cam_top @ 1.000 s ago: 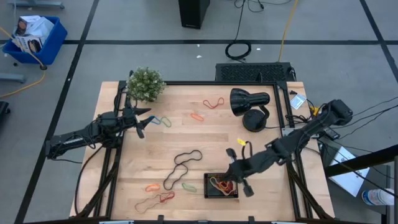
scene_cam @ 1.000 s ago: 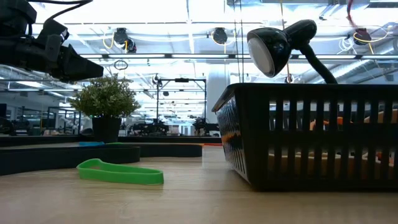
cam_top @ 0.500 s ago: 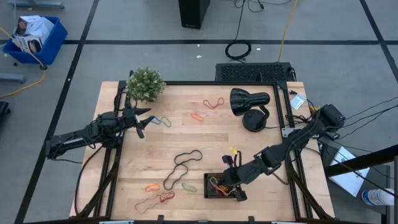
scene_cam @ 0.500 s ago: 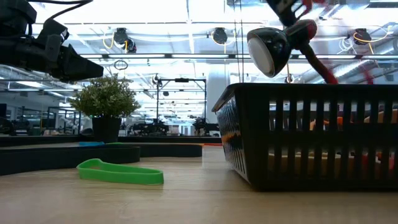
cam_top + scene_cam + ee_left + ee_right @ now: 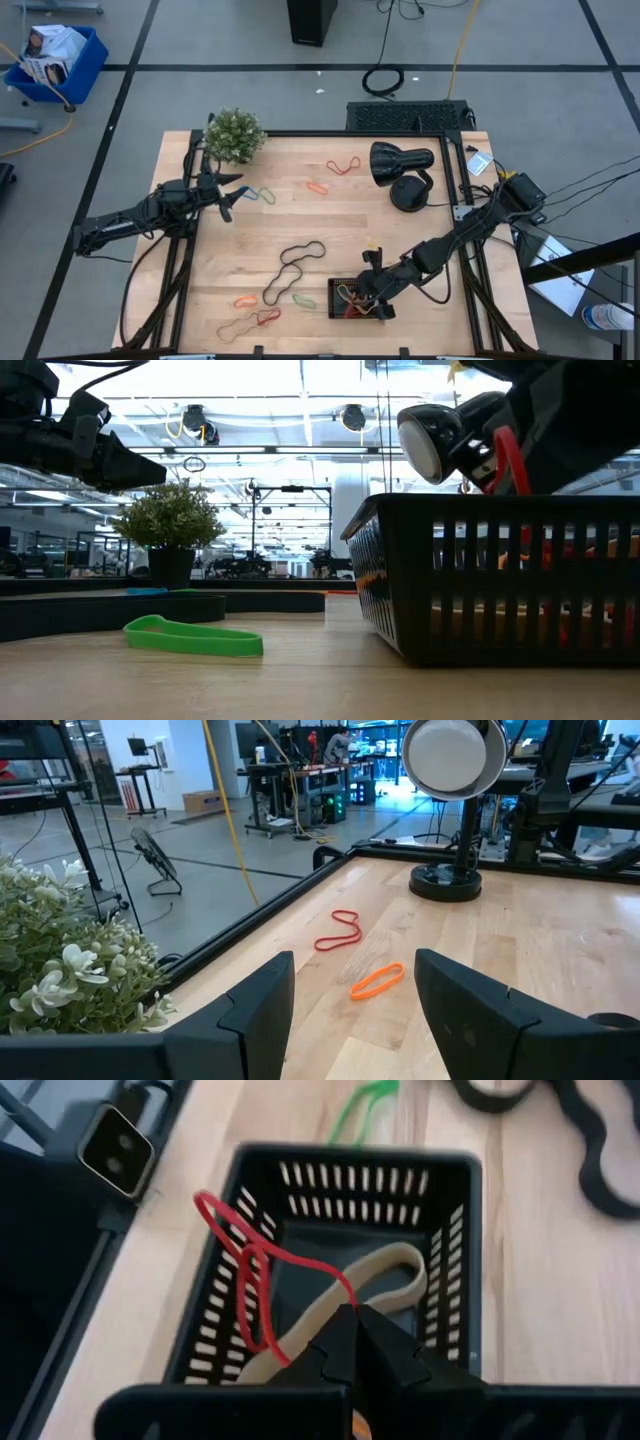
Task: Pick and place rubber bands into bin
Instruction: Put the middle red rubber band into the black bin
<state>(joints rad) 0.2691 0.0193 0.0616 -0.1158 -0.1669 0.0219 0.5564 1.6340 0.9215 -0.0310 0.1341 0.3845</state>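
My right gripper (image 5: 356, 1342) is shut on a red rubber band (image 5: 240, 1250) and slants down over the black slotted bin (image 5: 350, 1152), which stands near the table's front edge (image 5: 334, 292). A tan rubber band (image 5: 392, 1283) lies in the bin. In the low view the red band (image 5: 512, 460) hangs from the gripper into the bin (image 5: 480, 590). My left gripper (image 5: 232, 196) waits open and level at the table's left (image 5: 355, 995), touching nothing. Loose bands lie flat on the table: a long black loop (image 5: 295, 268), a green one (image 5: 303, 299), orange ones (image 5: 316, 187) and red ones (image 5: 343, 164). My right gripper pinches one thin strand of the red band (image 5: 343, 1294) between its two shut fingertips. The fingers slant down from the table's right side. The rest of the loop droops slack ahead of the fingers along the bin's wall (image 5: 228, 1280), its lower part inside the bin.
A black desk lamp (image 5: 400, 165) stands at the back right and a potted plant (image 5: 234, 135) at the back left. A small camera (image 5: 116, 1148) sits by the bin at the front edge. A black frame (image 5: 330, 133) rims the table. Bare wood lies mid-table.
My right gripper has come down toward the bin and a little toward the table's left edge, tipping its fingers further downward, still shut. The red band has gone down with it, and its hanging part now reaches into the bin.
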